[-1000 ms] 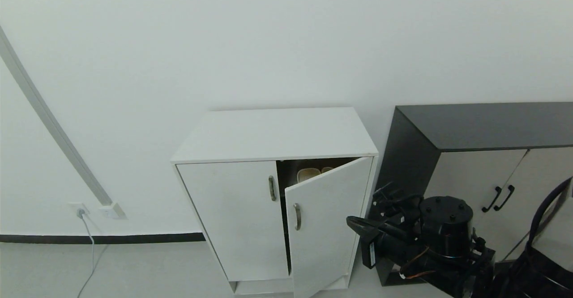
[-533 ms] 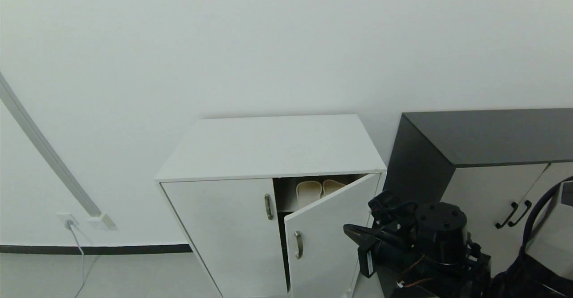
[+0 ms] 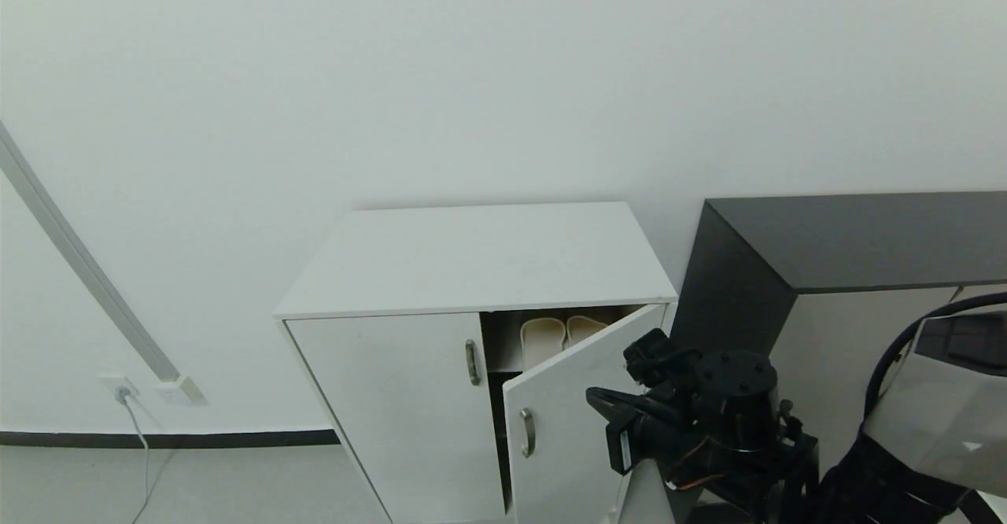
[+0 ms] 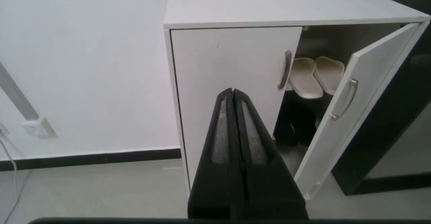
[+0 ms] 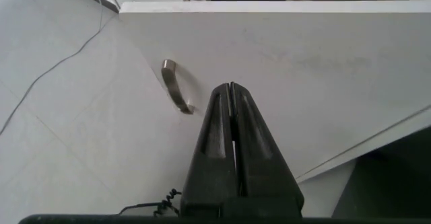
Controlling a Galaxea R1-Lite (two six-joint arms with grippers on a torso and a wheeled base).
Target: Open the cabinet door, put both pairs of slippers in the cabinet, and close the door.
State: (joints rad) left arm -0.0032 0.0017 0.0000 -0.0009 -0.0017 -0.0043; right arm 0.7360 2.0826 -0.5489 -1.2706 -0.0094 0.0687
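White cabinet [image 3: 472,256] stands against the far wall with its right door [image 3: 574,398] ajar and a cream pair of slippers [image 3: 555,333] on the upper shelf. Since a moment ago the right pincer [image 5: 232,93], shut tight on nothing, has edged left towards that door, near its handle [image 5: 176,86]. The left wrist view adds the left pincer [image 4: 232,96], likewise closed and empty, well back from the cabinet, and dim dark shapes [image 4: 296,124] on the lower shelf.

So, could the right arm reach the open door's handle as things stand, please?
Probably yes: the right gripper, shut, faces the outer side of the door. The handle lies close beside it, and nothing stands between them.
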